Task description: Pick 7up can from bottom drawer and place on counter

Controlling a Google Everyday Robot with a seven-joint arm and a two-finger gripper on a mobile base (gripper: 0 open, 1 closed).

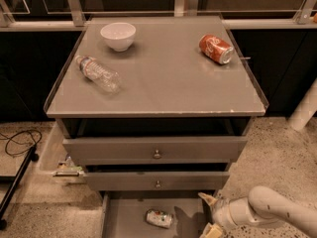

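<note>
7up can [159, 218]: small pale silver can with green and red markings, lying on its side on the flat floor of the bottom drawer [124, 217], roughly mid-width, near the lower edge of the view.

Bottom drawer: lowest of three, pulled out, a shallow grey tray. The can is the only item seen in it.

Gripper [205, 213]: at the right side of the bottom drawer, on the end of a white arm [277, 212] that enters from the lower right. Its two tan fingers [208, 199] are spread, one above the other in the view, with nothing between them. It sits to the right of the 7up can, near it but not touching.

Counter [173, 88]: flat grey cabinet top with a thin raised rim. Contents:
- white bowl [118, 35], upright, back left;
- clear plastic water bottle [98, 74], on its side, left, in front of the bowl;
- orange-red soda can [216, 48], on its side, back right, well apart from the bottle and the bowl.

Top drawer [114, 150] and middle drawer [119, 181]: grey fronts, each with one small central knob. Both are out a little, the top one standing slightly forward of the cabinet frame.

Surroundings: speckled floor [277, 157]; black cable [17, 143] on the floor at left; white pipe [304, 108] at right.
</note>
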